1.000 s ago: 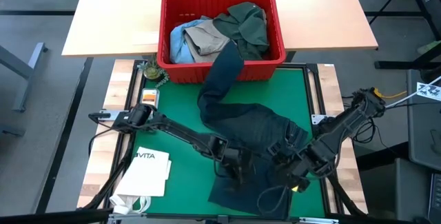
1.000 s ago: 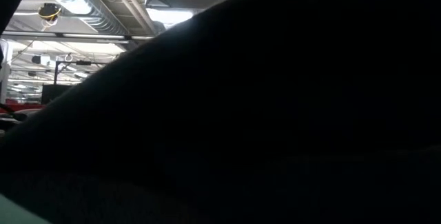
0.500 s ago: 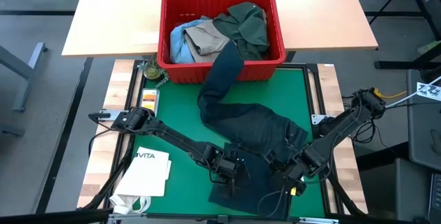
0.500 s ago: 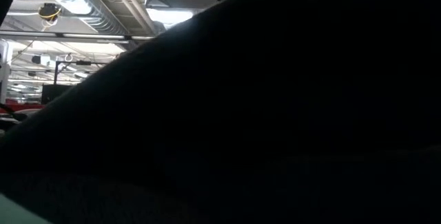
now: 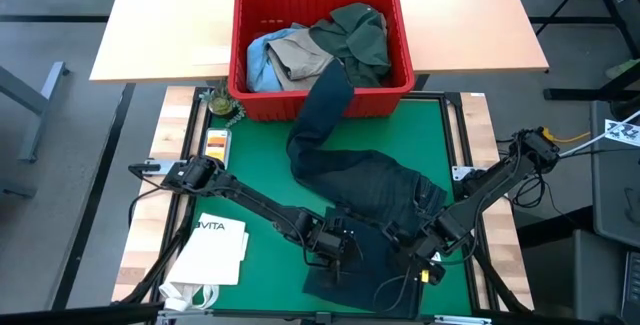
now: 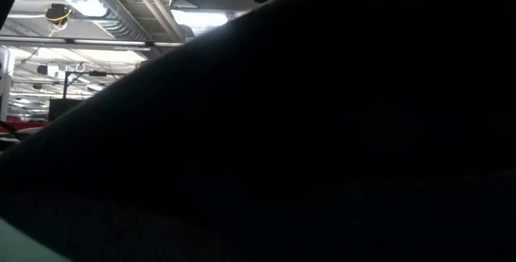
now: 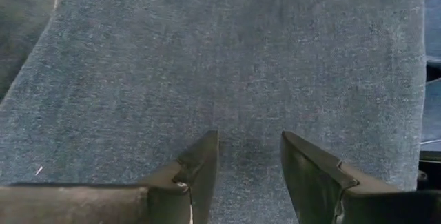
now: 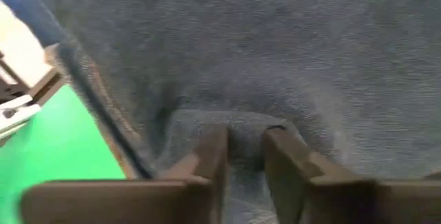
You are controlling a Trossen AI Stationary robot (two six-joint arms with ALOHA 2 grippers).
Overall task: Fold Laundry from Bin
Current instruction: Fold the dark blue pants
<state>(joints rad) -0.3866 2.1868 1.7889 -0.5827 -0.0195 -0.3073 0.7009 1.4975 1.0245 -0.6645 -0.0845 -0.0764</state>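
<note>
The dark navy trousers point(image 5: 360, 180) trail out of the red bin point(image 5: 322, 105) over its front wall and lie across the green mat point(image 5: 260, 165) to its near edge. A green shirt point(image 5: 355, 30), a khaki garment point(image 5: 300, 55) and a light blue one point(image 5: 260, 60) stay in the bin. My left gripper point(image 5: 340, 253) point(image 7: 248, 151) is open, pointing down at the flat trouser cloth near the mat's near edge. My right gripper point(image 5: 413, 265) point(image 8: 244, 141) is shut on trouser cloth just right of it. The low view is blocked by dark cloth. My left gripper's fingertips point(image 7: 203, 151) stand at the flat trouser cloth; whether they touch it, I cannot tell. My right gripper pinches a small raised fold of the trousers point(image 8: 234, 122) between its two fingers, close to a seamed edge point(image 8: 96, 107). The fingers come slanting down from above. The cloth around it lies on the mat.
A white paper bag point(image 5: 215, 250) printed VITA lies on the mat's near left corner. Small items point(image 5: 218, 115) sit left of the bin. The bin stands on a light wooden table point(image 5: 170, 25) beyond the mat.
My right gripper has sunk onto the trousers near the mat's near edge. My left gripper has shifted a little toward the near edge and tipped further down over the cloth. The trousers lie as before.
</note>
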